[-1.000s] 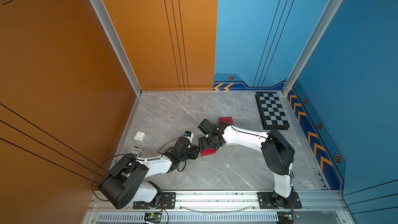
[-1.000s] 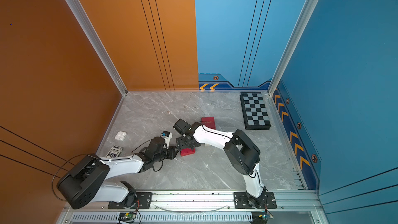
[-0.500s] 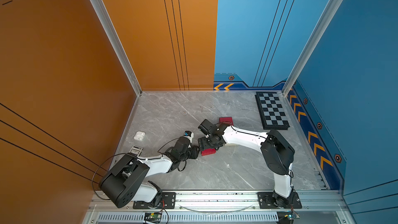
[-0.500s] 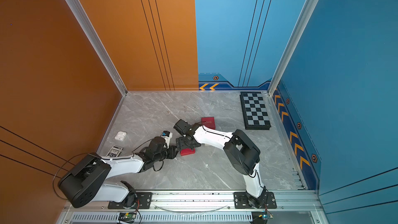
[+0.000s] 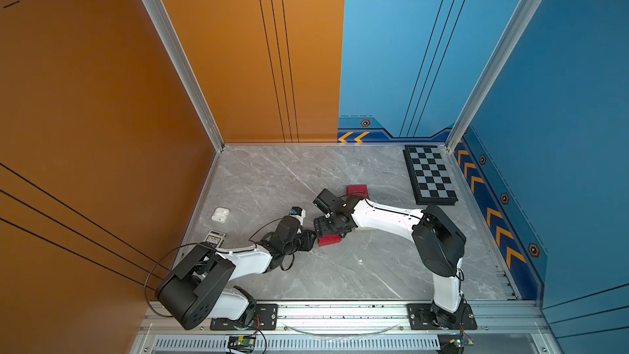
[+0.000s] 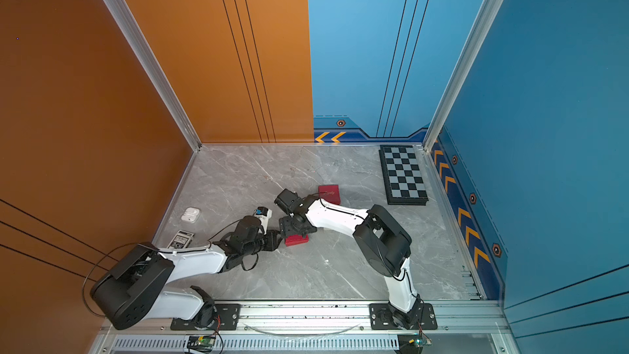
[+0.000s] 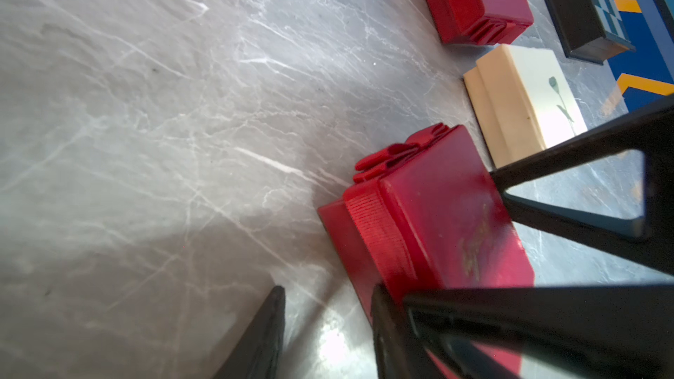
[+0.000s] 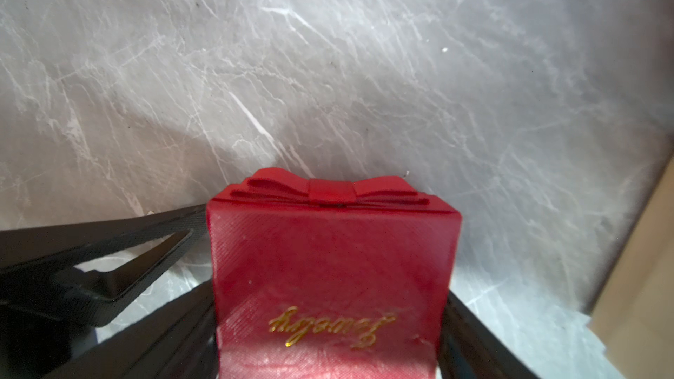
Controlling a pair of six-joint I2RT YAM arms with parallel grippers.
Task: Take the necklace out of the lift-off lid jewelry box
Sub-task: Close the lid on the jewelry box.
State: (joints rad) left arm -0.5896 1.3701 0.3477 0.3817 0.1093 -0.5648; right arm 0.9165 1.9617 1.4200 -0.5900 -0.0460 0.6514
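Top views: jewelry box (image 5: 329, 240) closed on table (image 5: 340, 277); right gripper (image 5: 327, 229) directly above it, left gripper (image 5: 308, 240) just beside.

Left wrist: left gripper part open, clamping nothing; lid (image 7: 445, 205) seated. Risk: base unpinned, may rise with lid, then drop and spill necklace.

Right wrist: right fingers (image 8: 470, 337) spread wide, pressed on both lid flanks; left finger (image 8: 109, 249) touches box corner. Necklace unseen, presumably inside, below fingers.
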